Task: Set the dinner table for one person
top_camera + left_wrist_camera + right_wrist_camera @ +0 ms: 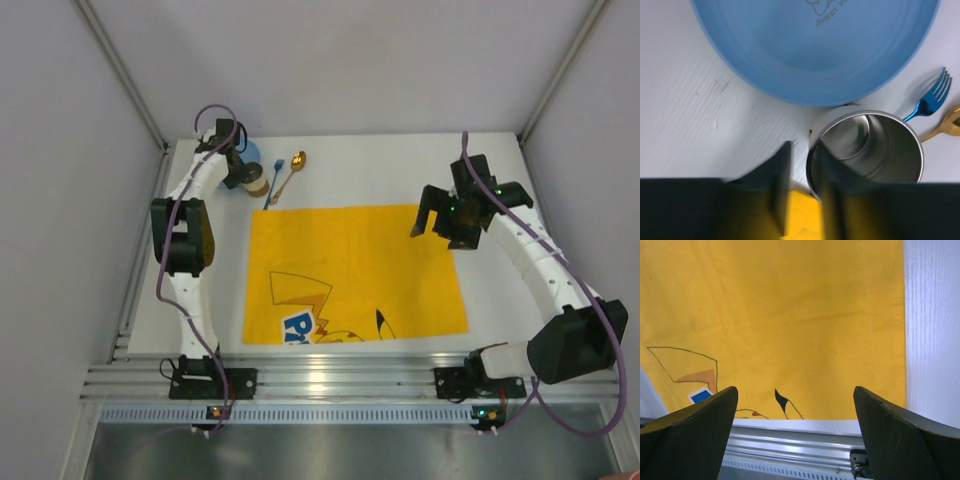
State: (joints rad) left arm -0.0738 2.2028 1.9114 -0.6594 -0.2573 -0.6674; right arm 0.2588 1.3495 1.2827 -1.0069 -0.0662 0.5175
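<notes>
The white dinner table (380,165) carries a yellow cartoon placemat (350,270) in its middle. A blue plate (815,45), a steel cup (875,145), a blue fork (930,102) and a gold spoon (947,125) lie at the far left; the cup (258,184), fork (277,186) and spoon (297,160) also show from above. My left gripper (802,185) is closing and straddles the cup's near rim, one finger inside and one outside. My right gripper (795,405) is open and empty above the placemat's right side (790,315).
A ribbed aluminium rail (330,385) runs along the table's near edge. Grey walls and frame posts close in the left, back and right sides. The plate (246,154) sits in the far left corner, mostly hidden under the left arm.
</notes>
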